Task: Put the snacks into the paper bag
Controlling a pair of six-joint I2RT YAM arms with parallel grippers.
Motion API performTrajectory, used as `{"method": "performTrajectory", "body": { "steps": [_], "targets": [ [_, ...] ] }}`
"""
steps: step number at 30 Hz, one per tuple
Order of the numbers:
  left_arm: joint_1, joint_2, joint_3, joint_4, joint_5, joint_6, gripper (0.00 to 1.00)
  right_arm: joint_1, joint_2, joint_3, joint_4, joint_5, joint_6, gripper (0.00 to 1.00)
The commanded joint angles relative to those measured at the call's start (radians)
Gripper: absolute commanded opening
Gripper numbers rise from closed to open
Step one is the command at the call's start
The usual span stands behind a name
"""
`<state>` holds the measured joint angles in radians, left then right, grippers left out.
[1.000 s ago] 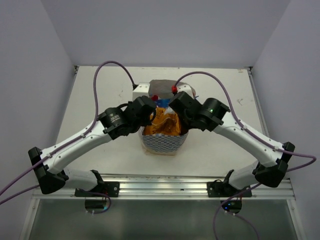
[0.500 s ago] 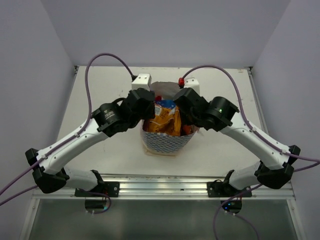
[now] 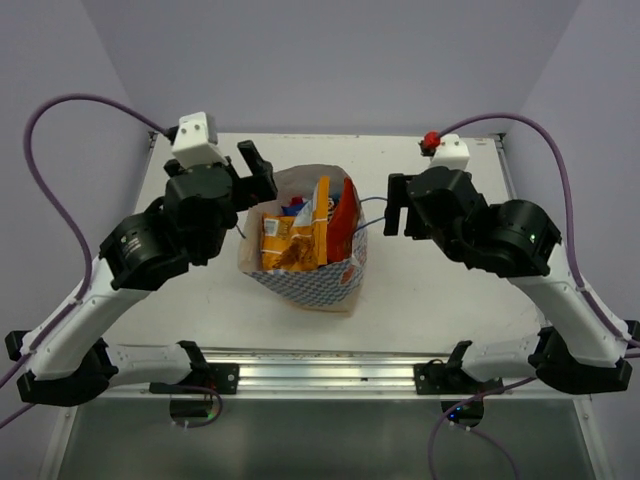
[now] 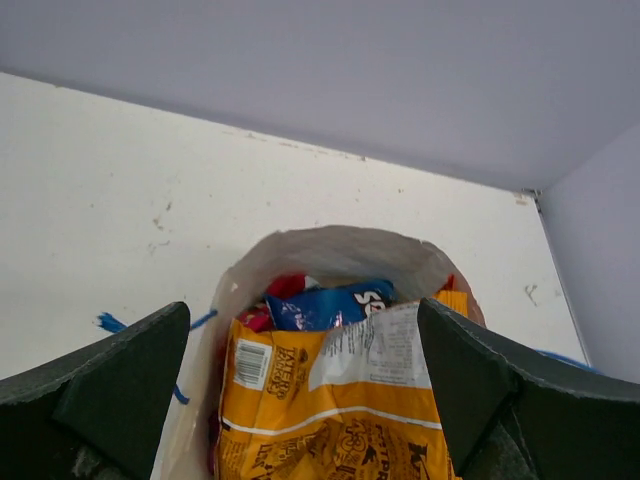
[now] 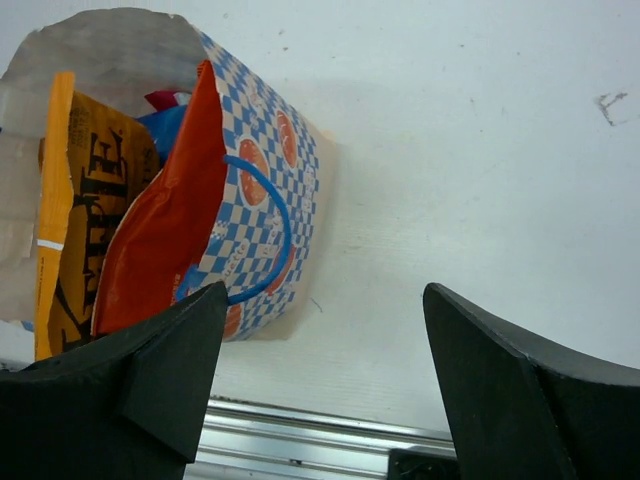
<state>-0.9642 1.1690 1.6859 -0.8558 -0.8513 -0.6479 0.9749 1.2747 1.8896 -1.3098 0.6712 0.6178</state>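
The paper bag [image 3: 310,285] stands upright mid-table, blue-and-white checked outside [image 5: 270,140], white inside [image 4: 330,245]. Several snacks stand on end in it: a yellow-orange packet [image 3: 285,240], a red-orange one [image 3: 343,220] and a blue one [image 4: 330,305]. My left gripper [image 3: 257,172] hovers at the bag's left rear corner, open and holding nothing, looking down into the mouth. My right gripper [image 3: 392,208] hangs open just right of the bag, empty, with the blue string handle [image 5: 275,230] by its left finger.
The white table [image 3: 450,290] ends at an aluminium rail [image 3: 320,375] along the near edge. Grey walls close in the back and both sides. Purple cables [image 3: 70,110] arch over both arms.
Both grippers were shut together over the bag's mouth; they have opened and swung outward to either side. The bag now stands uncovered, a little further left.
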Motion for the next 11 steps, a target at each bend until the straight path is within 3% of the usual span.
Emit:
{"method": "performTrajectory", "body": {
  "steps": [1,7,11],
  "targets": [
    [0.01,-0.031,0.054,-0.032,-0.155,0.043,1.0,0.002,-0.041,-0.024,-0.103,0.093,0.077,0.84],
    [0.022,-0.057,0.046,-0.046,-0.199,0.051,1.0,0.004,-0.064,-0.034,-0.199,0.151,0.146,0.9],
    [0.028,-0.068,0.034,-0.045,-0.206,0.05,1.0,0.004,-0.074,-0.043,-0.232,0.165,0.172,0.88]
  ]
}}
